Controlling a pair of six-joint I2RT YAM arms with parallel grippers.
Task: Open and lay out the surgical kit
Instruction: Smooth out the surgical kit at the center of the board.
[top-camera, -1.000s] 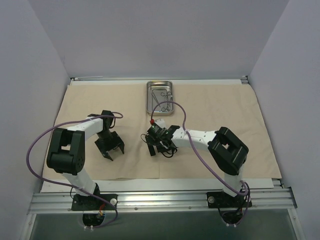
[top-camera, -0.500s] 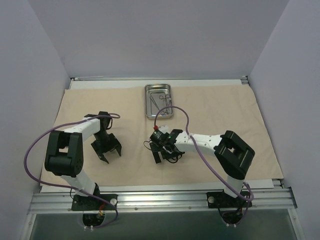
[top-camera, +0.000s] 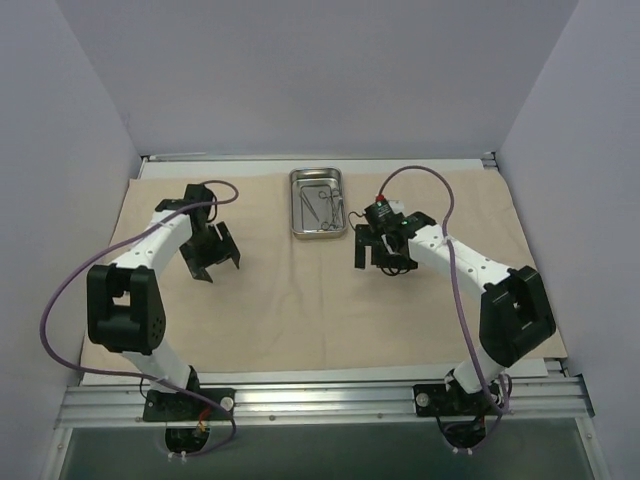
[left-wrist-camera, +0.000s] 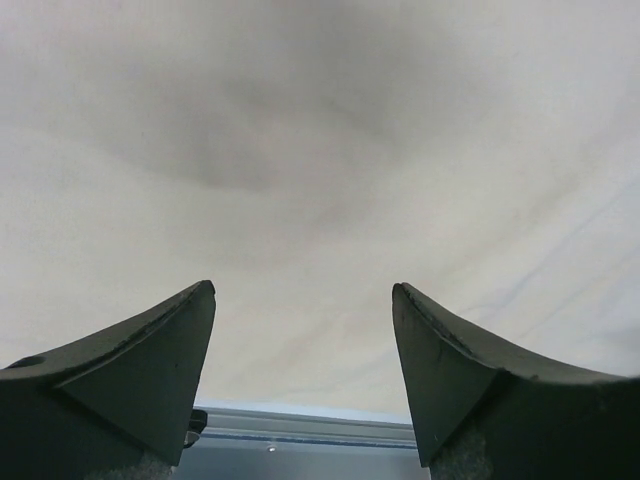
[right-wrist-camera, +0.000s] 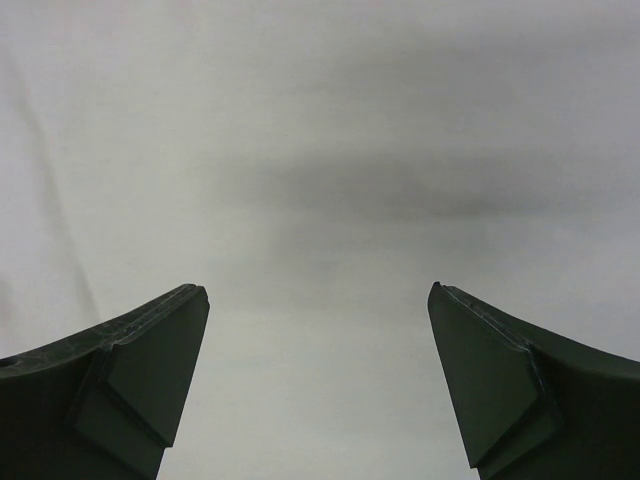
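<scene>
The beige cloth wrap (top-camera: 300, 300) lies spread flat over the table. The shiny steel tray (top-camera: 296, 205) stands on it at the back centre. Thin ring-handled instruments (top-camera: 322, 206) lie inside the tray. My left gripper (top-camera: 218, 267) is open and empty over the cloth, left of the tray. In the left wrist view it (left-wrist-camera: 303, 287) shows cloth (left-wrist-camera: 320, 150) between its fingers. My right gripper (top-camera: 377, 263) is open and empty just right of the tray. In the right wrist view it (right-wrist-camera: 318, 288) hangs over bare cloth (right-wrist-camera: 320, 130).
A metal rail (top-camera: 320, 400) runs along the near edge and shows in the left wrist view (left-wrist-camera: 300, 430). Purple-grey walls close the left, back and right sides. Purple cables (top-camera: 60, 300) loop off both arms.
Both grippers have moved toward the back, the left still to the tray's left, the right to its right. The cloth now reaches nearer the front edge.
</scene>
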